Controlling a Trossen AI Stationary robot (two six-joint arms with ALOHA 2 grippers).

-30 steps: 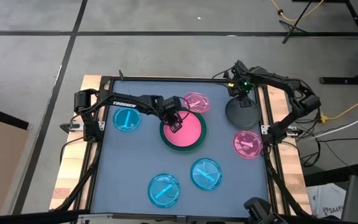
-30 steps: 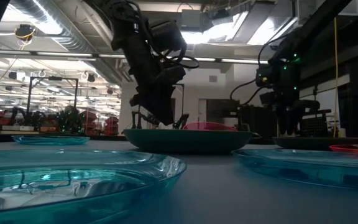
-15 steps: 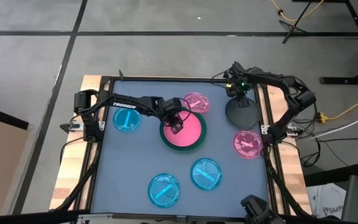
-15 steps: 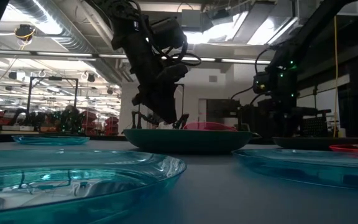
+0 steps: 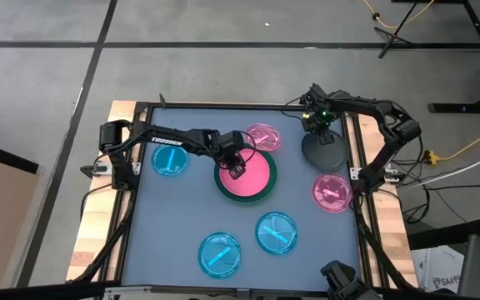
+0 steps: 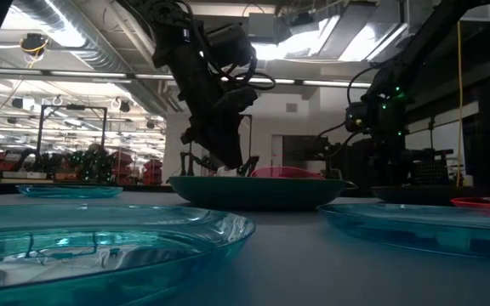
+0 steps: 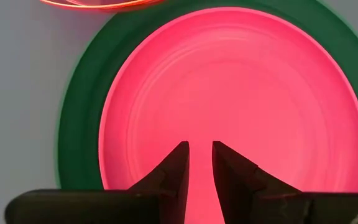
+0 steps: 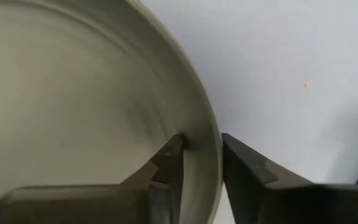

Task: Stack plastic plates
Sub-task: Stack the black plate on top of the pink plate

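The opaque pink plate lies inside the largest dark green plate at the table's middle. My left gripper hovers over the pink plate's left part, its fingers a narrow gap apart. The dark grey plate rests flat near the table's right edge. My right gripper is closing on its far rim. My right gripper has the dark grey plate's far rim between its fingers, one finger inside the plate and the other outside. It comes from above, pointing almost straight down. The plate's bottom lies on the table.
Translucent pink plates lie at the far middle and by the right edge. Translucent cyan plates lie at the left and near the front. Bare table shows at the near left.
My right arm has come down a little over the dark grey plate's far rim. The plate has stayed where it was.
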